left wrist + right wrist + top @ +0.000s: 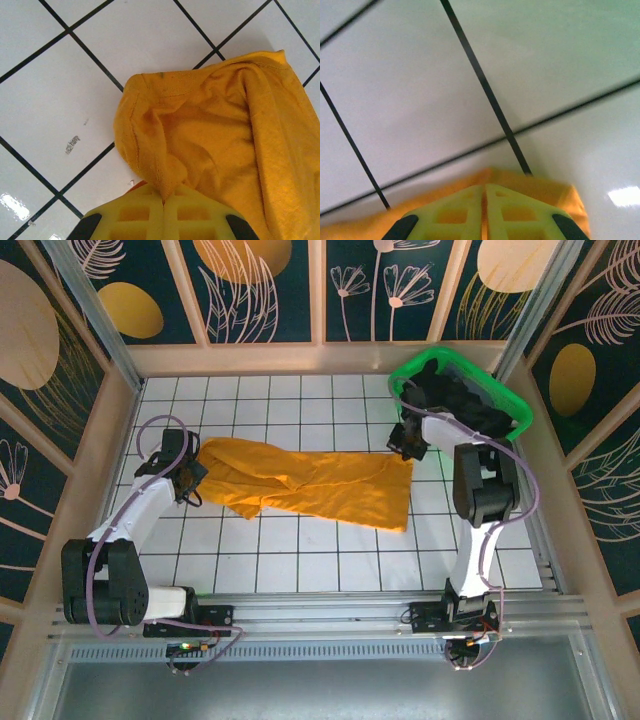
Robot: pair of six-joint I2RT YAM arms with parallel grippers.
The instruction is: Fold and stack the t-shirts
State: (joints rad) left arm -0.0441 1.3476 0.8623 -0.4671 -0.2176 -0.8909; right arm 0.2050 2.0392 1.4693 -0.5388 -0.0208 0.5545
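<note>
Orange shirt (300,483) lies on the tabletop (300,565), long axis left-right; my left jaws pinch its left end, my right jaws move just above its right corner.

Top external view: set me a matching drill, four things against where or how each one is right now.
1 orange-yellow t-shirt
2 black t-shirts
3 green basket
4 left gripper

A at the far right corner of the table
B shut on the orange-yellow t-shirt's left end
C lying rumpled across the middle
D heaped in the green basket

Pairs: 1-C, 2-D, 3-A, 4-B
</note>
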